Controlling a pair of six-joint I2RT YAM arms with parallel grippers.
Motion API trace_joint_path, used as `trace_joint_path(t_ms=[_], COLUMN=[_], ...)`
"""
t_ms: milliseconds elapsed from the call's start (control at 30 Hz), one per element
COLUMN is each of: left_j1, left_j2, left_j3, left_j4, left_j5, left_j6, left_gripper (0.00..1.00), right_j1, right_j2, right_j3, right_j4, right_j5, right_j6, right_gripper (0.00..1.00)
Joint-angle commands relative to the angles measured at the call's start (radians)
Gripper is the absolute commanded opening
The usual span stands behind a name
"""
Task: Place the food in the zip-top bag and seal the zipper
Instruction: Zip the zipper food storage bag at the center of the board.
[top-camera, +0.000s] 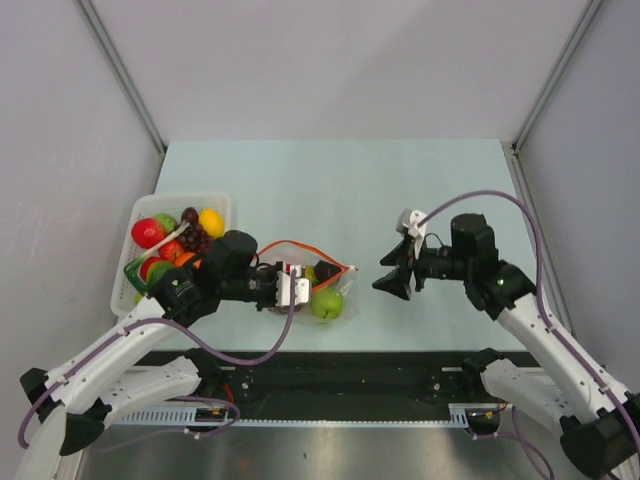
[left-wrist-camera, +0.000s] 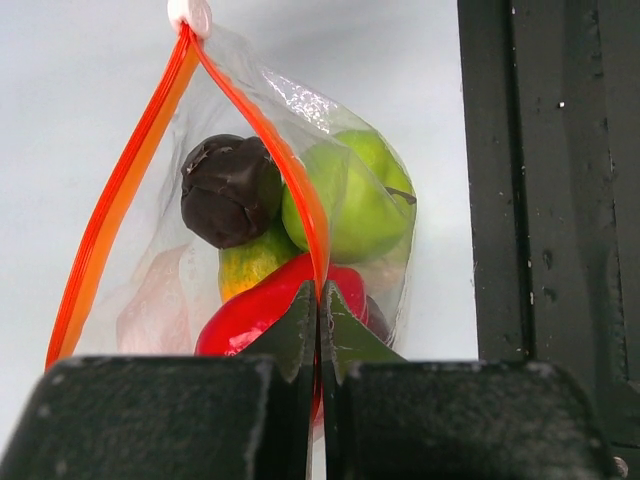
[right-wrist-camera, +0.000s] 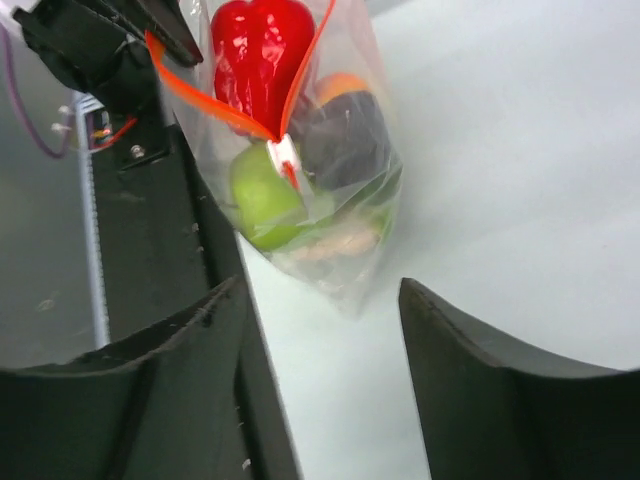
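The zip-top bag (top-camera: 312, 264) hangs in the air near the table's front edge, its mouth gaping. Its orange-red zipper (left-wrist-camera: 118, 195) is apart, with the white slider (left-wrist-camera: 190, 15) at the right end. Inside are a green apple (left-wrist-camera: 355, 200), a dark piece (left-wrist-camera: 230, 190), a red piece (left-wrist-camera: 250, 315) and a whitish lump (left-wrist-camera: 150, 305). My left gripper (left-wrist-camera: 320, 292) is shut on the zipper strip at the left end. My right gripper (top-camera: 390, 283) is open and empty, right of the bag; in its wrist view the bag (right-wrist-camera: 345, 215) hangs beyond the fingers (right-wrist-camera: 440, 340).
A white tray (top-camera: 180, 197) at the left holds more food: a red piece (top-camera: 147, 233), a yellow piece (top-camera: 211, 221), dark grapes (top-camera: 192, 238). The black rail (top-camera: 350, 375) runs along the table's near edge, close under the bag.
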Motion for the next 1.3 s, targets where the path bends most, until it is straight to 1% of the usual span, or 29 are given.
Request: trace_joint_path(t_ms=[0, 33, 67, 133, 167, 267, 333, 433, 600, 633, 700, 733, 800, 833, 867, 933, 1000, 1033, 1067, 1100, 1167, 1200, 1267], left_j1=[-0.004, -0.004, -0.004, -0.004, -0.004, -0.004, -0.004, -0.004, -0.004, -0.004, -0.004, -0.004, -0.004, -0.004, -0.004, -0.004, -0.004, -0.004, -0.004, -0.004, -0.004, -0.004, -0.006], left_j2=[-0.009, -0.014, -0.014, -0.020, -0.023, -0.037, -0.038, -0.037, -0.035, -0.037, -0.040, -0.043, -0.041, -0.041, -0.043, -0.044, -0.041, -0.032, -0.005, 0.018, 0.064, 0.115, 0.158], left_j3=[-0.001, -0.002, -0.004, -0.008, -0.011, -0.022, -0.027, -0.030, -0.034, -0.036, -0.036, -0.036, -0.036, -0.034, -0.033, -0.024, 0.013, 0.041, 0.071, 0.141, 0.214, 0.275, 0.323], left_j4=[0.031, 0.031, 0.026, 0.022, 0.014, 0.017, 0.017, 0.015, 0.014, 0.017, 0.015, 0.018, 0.020, 0.019, 0.019, 0.022, 0.034, 0.035, 0.055, 0.061, 0.052, 0.049, 0.045], left_j5=[0.020, 0.023, 0.023, 0.032, 0.032, 0.023, 0.023, 0.028, 0.029, 0.026, 0.028, 0.029, 0.028, 0.026, 0.028, 0.031, 0.026, 0.034, 0.029, 0.028, 0.029, 0.034, 0.047], left_j6=[-0.046, -0.043, -0.042, -0.032, -0.028, -0.020, -0.020, -0.018, -0.014, -0.014, -0.014, -0.014, -0.012, -0.012, -0.011, -0.011, -0.023, -0.043, -0.075, -0.130, -0.153, -0.167, -0.173], left_gripper=[0.00, 0.00, 0.00, 0.00, 0.00, 0.00, 0.00, 0.00, 0.00, 0.00, 0.00, 0.00, 0.00, 0.00, 0.00, 0.06, 0.28, 0.41, 0.56, 0.58, 0.59, 0.59, 0.59], right_j1=[0.081, 0.091, 0.105, 0.125, 0.130, 0.148, 0.156, 0.179, 0.222, 0.225, 0.234, 0.236, 0.236, 0.236, 0.236, 0.236, 0.237, 0.236, 0.237, 0.237, 0.237, 0.237, 0.240], right_j2=[-0.094, -0.091, -0.086, -0.068, -0.060, -0.023, -0.010, 0.009, 0.027, 0.029, 0.032, 0.032, 0.037, 0.038, 0.040, 0.038, 0.033, 0.026, 0.023, 0.020, 0.015, 0.015, 0.018], right_j3=[-0.167, -0.187, -0.216, -0.242, -0.260, -0.262, -0.256, -0.247, -0.225, -0.222, -0.221, -0.221, -0.216, -0.211, -0.205, -0.195, -0.176, -0.172, -0.167, -0.156, -0.145, -0.138, -0.129], right_j4=[0.388, 0.413, 0.483, 0.551, 0.610, 0.665, 0.674, 0.682, 0.636, 0.626, 0.597, 0.596, 0.593, 0.591, 0.591, 0.588, 0.576, 0.574, 0.570, 0.567, 0.556, 0.554, 0.545], right_j5=[0.148, 0.176, 0.186, 0.193, 0.187, 0.165, 0.141, 0.113, 0.084, 0.078, 0.079, 0.084, 0.090, 0.099, 0.104, 0.116, 0.124, 0.128, 0.131, 0.134, 0.133, 0.133, 0.130], right_j6=[0.010, 0.007, 0.006, 0.024, 0.028, 0.036, 0.041, 0.045, 0.025, 0.019, -0.004, -0.007, -0.011, -0.011, -0.010, -0.008, -0.005, -0.005, -0.005, -0.004, -0.002, -0.002, -0.011], right_gripper=[0.63, 0.61, 0.61, 0.61, 0.61, 0.57, 0.56, 0.51, 0.44, 0.39, 0.34, 0.28, 0.20, 0.13, 0.09, 0.00, 0.00, 0.00, 0.00, 0.00, 0.00, 0.00, 0.00])
